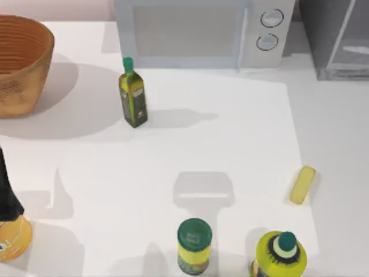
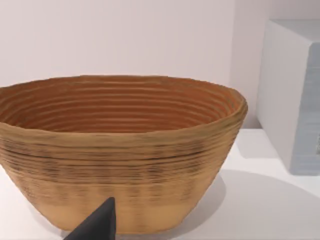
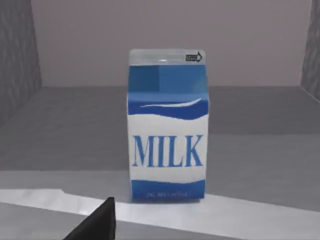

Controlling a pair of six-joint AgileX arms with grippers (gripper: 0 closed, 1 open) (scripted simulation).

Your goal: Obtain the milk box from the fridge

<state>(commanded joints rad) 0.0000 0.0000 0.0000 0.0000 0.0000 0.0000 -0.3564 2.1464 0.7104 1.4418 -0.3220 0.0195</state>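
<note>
- The jaws of the left gripper cannot be read as apart or together: the left wrist view catches just one dark fingertip, low in front of the woven basket.
- The jaws of the right gripper are likewise beyond telling; a single dark tip shows in the right wrist view, near the milk box but apart from it.
- At the top view's far left, the woven basket sits at the back corner of the white surface, with a dark arm part and an orange object at the left edge farther forward.
- Moving right: a green-capped bottle stands in front of the white microwave; a green-lidded jar and a yellow bottle stand at the near edge; a yellow flat bar lies toward the right.
- At the back right is the grey fridge.
- The milk box stands upright on the grey fridge floor, grey walls to either side, untouched.
- It is a blue and white gable-top carton, "MILK" in blue letters facing the right wrist camera, with a pale top ridge.
- Judged step: the right arm is on the approach, lined up with the carton, nothing gripped yet.
- The next move likely calls for advancing with the jaws apart around the carton's sides, clamping, then drawing it straight out clear of the walls.
</note>
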